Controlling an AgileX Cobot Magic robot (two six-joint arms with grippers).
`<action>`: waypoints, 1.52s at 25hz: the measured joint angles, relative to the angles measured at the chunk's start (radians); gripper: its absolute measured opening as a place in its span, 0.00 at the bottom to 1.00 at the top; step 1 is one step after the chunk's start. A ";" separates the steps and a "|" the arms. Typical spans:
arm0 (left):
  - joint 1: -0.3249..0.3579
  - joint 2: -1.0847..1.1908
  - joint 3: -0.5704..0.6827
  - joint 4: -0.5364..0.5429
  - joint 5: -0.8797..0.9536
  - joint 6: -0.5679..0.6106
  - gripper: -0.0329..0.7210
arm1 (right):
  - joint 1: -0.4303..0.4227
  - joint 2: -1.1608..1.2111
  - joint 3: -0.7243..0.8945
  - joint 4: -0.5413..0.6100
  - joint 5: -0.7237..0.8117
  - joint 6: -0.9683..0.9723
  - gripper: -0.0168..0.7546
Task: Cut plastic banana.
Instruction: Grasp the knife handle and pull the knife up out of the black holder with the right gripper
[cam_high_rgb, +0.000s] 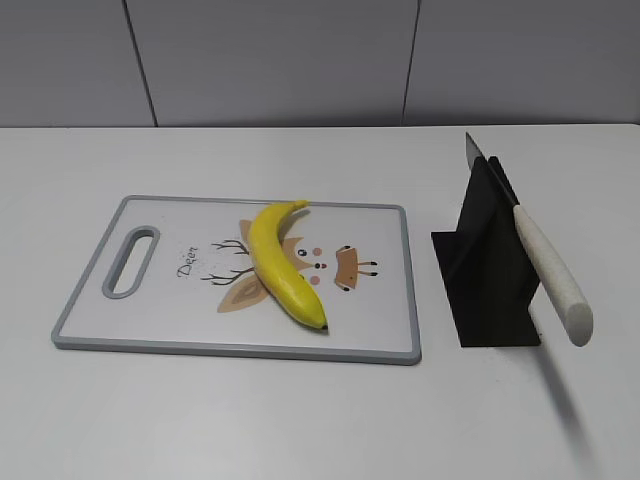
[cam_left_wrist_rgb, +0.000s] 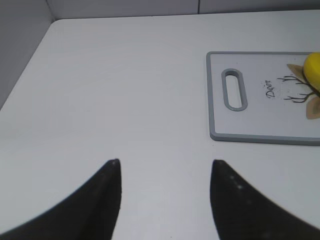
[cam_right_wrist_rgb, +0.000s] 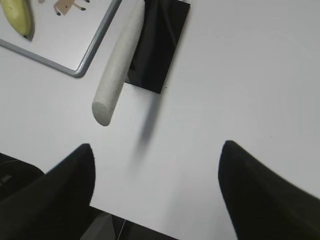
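The plastic banana (cam_high_rgb: 280, 264) lies whole on the cutting board (cam_high_rgb: 150, 300), slanting across its middle, stem toward the far edge and dark tip toward the near edge. It covers part of a printed deer cartoon and sits just right of the script lettering. The board is white with a grey rim and has an oval handle slot at its left end.

To the board's right, close but apart from it, stands a black knife stand (cam_high_rgb: 485, 275). A knife (cam_high_rgb: 540, 260) leans in it, blade up and away, its pale speckled handle jutting toward the near edge of the table and throwing a shadow.

Everything rests on a plain white matte table (cam_high_rgb: 300, 420). Behind it runs a grey panelled wall (cam_high_rgb: 300, 60) with thin dark vertical seams.

My left gripper (cam_left_wrist_rgb: 165, 162) hovers over bare table left of the board's handle end, its dark fingers spread wide with nothing between them. My right gripper (cam_right_wrist_rgb: 157, 145) hangs near the table's front edge, just short of the knife handle, fingers likewise wide apart and holding nothing. Neither arm shows in the exterior view.
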 joint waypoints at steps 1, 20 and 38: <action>0.000 0.000 0.000 0.000 0.000 0.000 0.79 | 0.016 0.034 -0.016 -0.001 0.002 0.000 0.79; 0.000 0.000 0.000 0.000 0.000 0.000 0.79 | 0.160 0.540 -0.177 0.013 0.015 0.109 0.69; 0.000 0.000 0.000 0.000 0.000 0.000 0.79 | 0.180 0.803 -0.181 -0.044 -0.064 0.230 0.68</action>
